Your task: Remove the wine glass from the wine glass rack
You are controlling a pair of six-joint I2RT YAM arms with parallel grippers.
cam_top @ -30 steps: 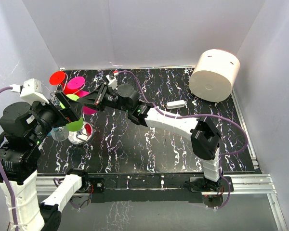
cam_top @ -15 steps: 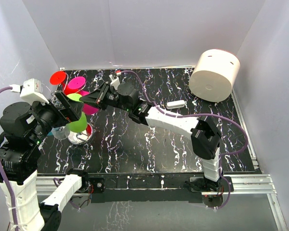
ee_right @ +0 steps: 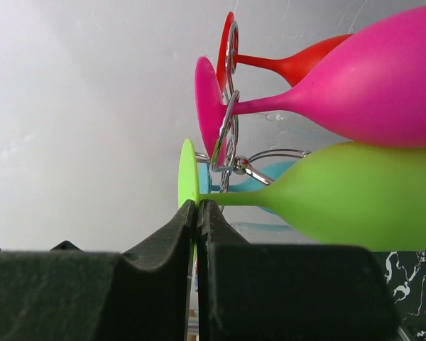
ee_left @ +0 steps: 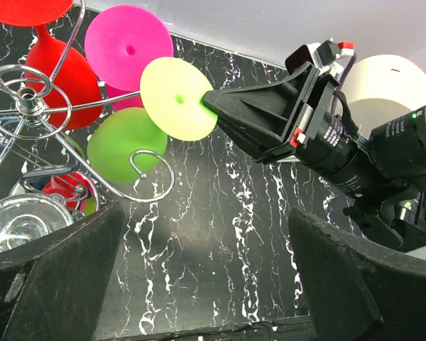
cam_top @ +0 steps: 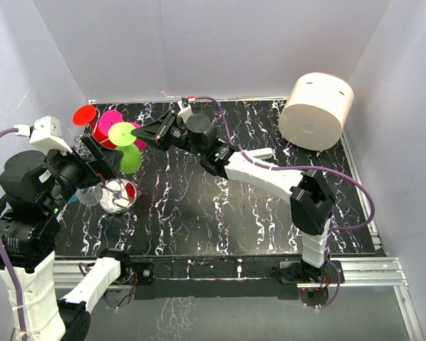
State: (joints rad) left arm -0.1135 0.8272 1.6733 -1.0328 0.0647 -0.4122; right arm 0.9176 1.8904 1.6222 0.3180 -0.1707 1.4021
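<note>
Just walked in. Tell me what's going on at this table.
The right claw is shut on the foot of the green wine glass, which is upside down at the wine glass rack. The pictures do not show whether its stem has cleared the wire arm. The left claw hangs open close by, holding nothing. A pink glass and a red glass hang on the rack.

The wine glass (cam_top: 130, 159) is lime green, the rack (cam_top: 117, 197) silver, the table (cam_top: 199, 206) black with white veins
</note>
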